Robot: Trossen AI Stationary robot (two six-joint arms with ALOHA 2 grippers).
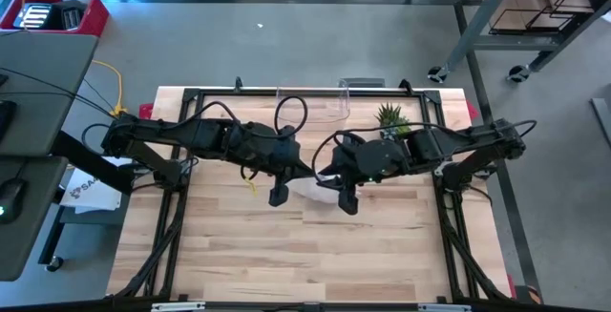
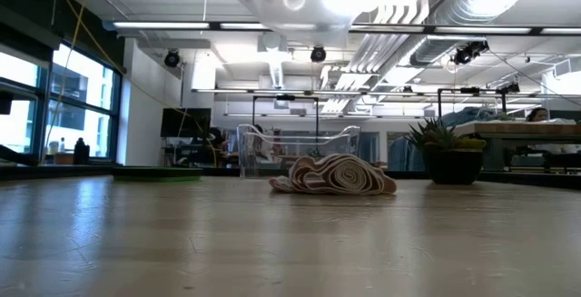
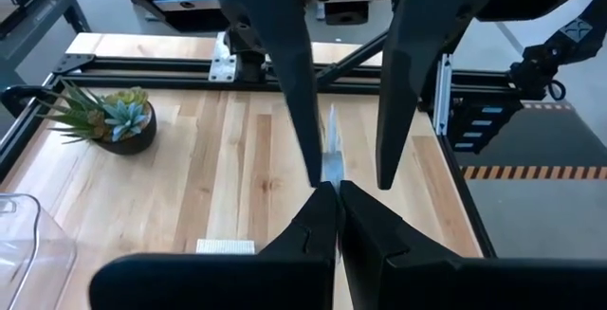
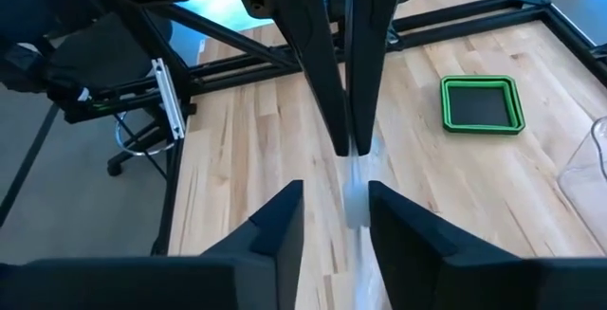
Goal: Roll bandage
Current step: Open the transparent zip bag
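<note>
The bandage lies as a beige roll (image 2: 334,175) on the table's middle, and a clear plastic bag shows as a pale patch (image 1: 320,190) below the two grippers. The bag hangs at the grippers, which meet tip to tip above the roll. My left gripper (image 3: 337,201) (image 1: 309,173) is shut on that bag. My right gripper (image 4: 335,210) (image 1: 325,176) is open, with one finger on either side of the same bag (image 4: 356,191), just past the left fingertips. Neither gripper shows in the low view. My left gripper pinches the bag's edge (image 3: 332,173) between its two fingertips, and the bag shows edge-on. The fingers slant downward from the table's left side. The bag runs on past the fingertips toward the table, high above the wood; whether it is taut I cannot tell.
A small potted plant (image 1: 391,119) stands at the far right and a clear plastic container (image 1: 310,102) at the far middle. A green square tray (image 4: 482,104) lies toward the table's left. Bare wood stretches along the near half (image 1: 305,255).
</note>
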